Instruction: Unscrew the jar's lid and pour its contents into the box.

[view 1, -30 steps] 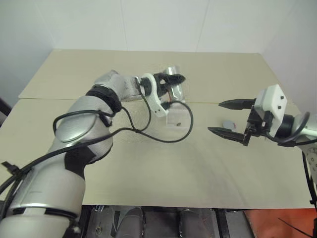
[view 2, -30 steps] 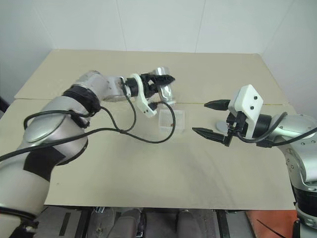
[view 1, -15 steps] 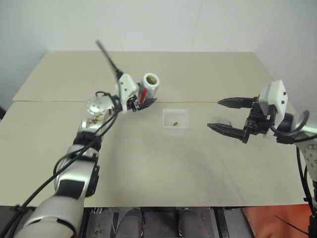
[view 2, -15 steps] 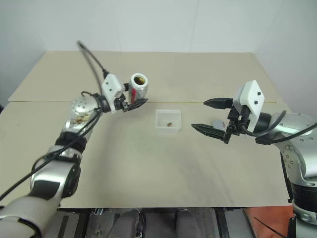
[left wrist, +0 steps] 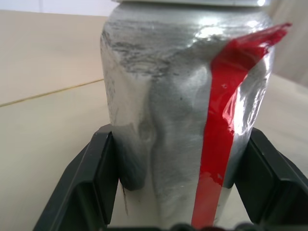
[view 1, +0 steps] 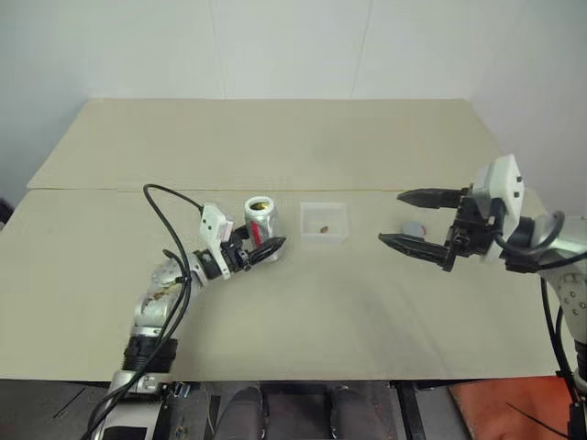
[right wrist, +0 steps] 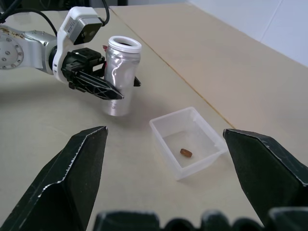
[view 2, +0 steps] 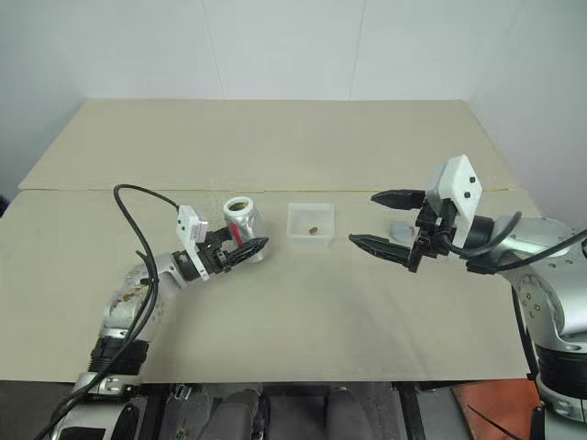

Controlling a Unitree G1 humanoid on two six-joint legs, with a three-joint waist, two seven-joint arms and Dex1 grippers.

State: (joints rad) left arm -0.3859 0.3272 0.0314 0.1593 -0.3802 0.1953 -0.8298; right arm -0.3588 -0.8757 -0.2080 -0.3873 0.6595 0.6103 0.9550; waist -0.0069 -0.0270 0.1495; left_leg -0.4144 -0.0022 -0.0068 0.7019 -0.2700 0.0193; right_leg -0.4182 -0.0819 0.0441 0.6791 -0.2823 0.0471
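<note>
Jar [view 1: 260,218], lidless and upright, is sitting left of the box [view 1: 325,221], clamped by the left tool [view 1: 260,252]. Contents [right wrist: 186,152] are lying in the box; pouring looks done. Right tool [view 1: 420,223] is hovering open.

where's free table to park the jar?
Bare table in front of the box and behind it. Crowded: the row of left pincer shut on the jar, box with brown piece, lid under open right pincer.

Beige surface [view 1: 303,312] spanned scene, seam [view 1: 138,189] crossing far half. White walls [view 1: 275,46] stood behind. Light was even.
</note>
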